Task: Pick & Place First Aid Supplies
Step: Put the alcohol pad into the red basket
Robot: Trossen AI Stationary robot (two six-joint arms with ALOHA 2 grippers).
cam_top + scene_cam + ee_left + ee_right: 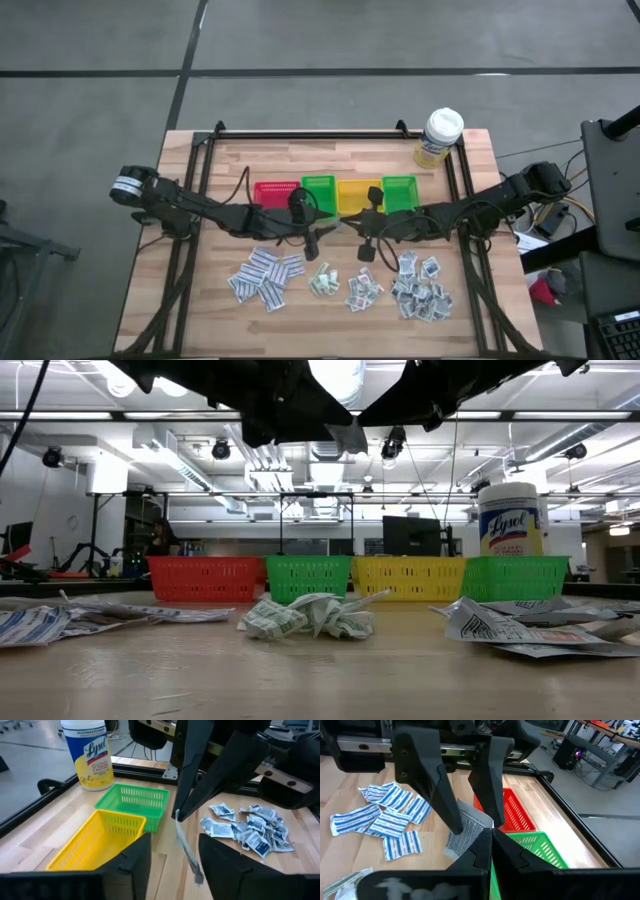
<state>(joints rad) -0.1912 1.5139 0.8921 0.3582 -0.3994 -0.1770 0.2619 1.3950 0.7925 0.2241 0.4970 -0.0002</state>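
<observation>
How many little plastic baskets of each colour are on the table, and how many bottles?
Red plastic mesh basket: 1
Green plastic mesh baskets: 2
Yellow plastic mesh basket: 1
White-capped bottle with yellow label: 1
Total: 5

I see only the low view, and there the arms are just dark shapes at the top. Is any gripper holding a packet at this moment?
Observer: Yes. The right gripper is shut on one white packet with grey print, held in the air above the table.
Operator: And where is the left gripper?
Observer: The left gripper is open, with its fingers on either side of that same packet and a gap between them.
</observation>
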